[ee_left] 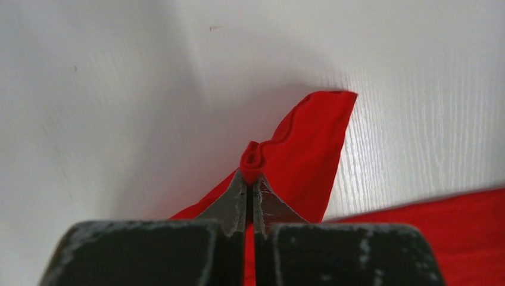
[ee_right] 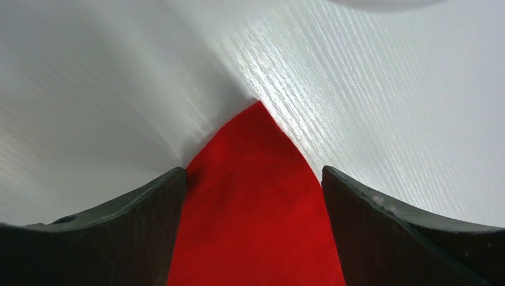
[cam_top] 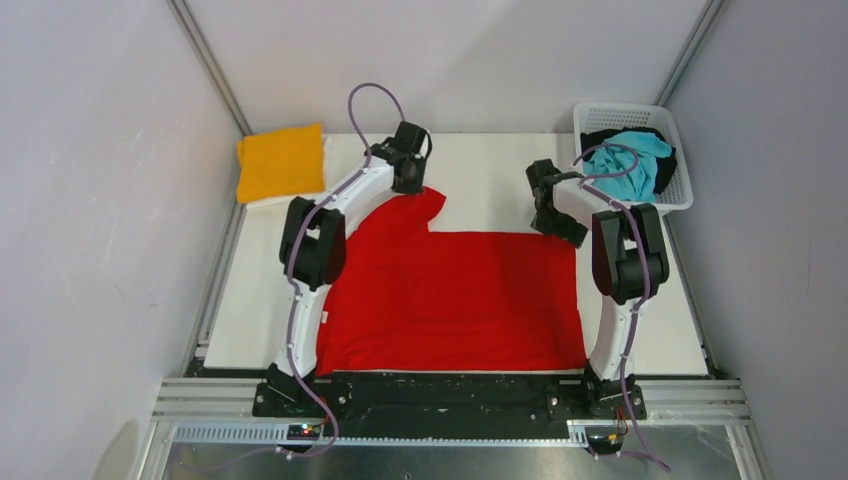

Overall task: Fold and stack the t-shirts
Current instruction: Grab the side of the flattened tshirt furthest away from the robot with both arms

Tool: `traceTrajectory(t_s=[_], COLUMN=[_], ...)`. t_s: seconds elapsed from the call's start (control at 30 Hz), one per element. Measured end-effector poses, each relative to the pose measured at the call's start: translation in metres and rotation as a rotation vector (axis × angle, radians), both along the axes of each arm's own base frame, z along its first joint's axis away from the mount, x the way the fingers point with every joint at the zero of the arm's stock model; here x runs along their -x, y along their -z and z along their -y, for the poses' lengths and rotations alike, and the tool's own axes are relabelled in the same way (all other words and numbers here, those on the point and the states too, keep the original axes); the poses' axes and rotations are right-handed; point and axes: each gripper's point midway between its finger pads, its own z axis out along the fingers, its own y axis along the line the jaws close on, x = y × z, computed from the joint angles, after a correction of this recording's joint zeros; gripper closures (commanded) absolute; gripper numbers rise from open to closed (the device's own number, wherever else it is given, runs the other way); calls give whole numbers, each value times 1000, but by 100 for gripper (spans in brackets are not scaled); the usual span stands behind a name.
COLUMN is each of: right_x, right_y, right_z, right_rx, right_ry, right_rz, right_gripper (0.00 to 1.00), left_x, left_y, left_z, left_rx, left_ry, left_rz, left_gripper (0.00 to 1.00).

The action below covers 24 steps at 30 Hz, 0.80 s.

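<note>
We see the red shirt (cam_top: 470, 290) spread flat on the table (cam_top: 480, 165), in the middle between the two arms, with its long axis running left to right. Its far edge is stepped. A sleeve-like flap sticks out at the far left, and the rest is a straight line running to the far right corner.

The left gripper (ee_left: 251, 179) is at that flap, jaws together, clamped on a small bunched pinch of red hem. The right gripper (ee_right: 253, 173) is at the far right corner, fingers apart and straddling the pointed red tip. Cloth lies between them, not pinched as far as we can tell.

The shirt's body lies on the near side of both grippers, with each arm on its own end of the far edge. We judge the next move needs the right one to close on its corner, then both to carry the edge toward the near side.

The cloth is plain bright red and mostly smooth, with a faint crease across the middle. The orange-yellow shirt (cam_top: 282, 160) sits folded at the far left, well apart. The turquoise shirt (cam_top: 630, 160) and black shirt (cam_top: 600, 137) are heaped in the basket (cam_top: 680, 170) at the far right.
</note>
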Motion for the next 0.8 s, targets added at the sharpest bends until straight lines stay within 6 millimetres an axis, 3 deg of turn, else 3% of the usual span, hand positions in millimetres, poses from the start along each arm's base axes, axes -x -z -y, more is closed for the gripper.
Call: traceTrajectory(t_s=[0.23,0.53,0.8], right_x=[6,10,1], right_y=[2,5,5], right_z=[-2,-5,-7], right_rx=[12,9,5], right_ry=[14,18,10], right_rz=[-21,-27,6], right_gripper=[31,80,92], left_x=[20,44,59], left_y=[-15,-41,-55], left_z=[-1,-6,-10], left_rx=[-24,-14,-10], left_ry=[23,30,46], left_rz=[25,83,123], left_gripper=[100,100,100])
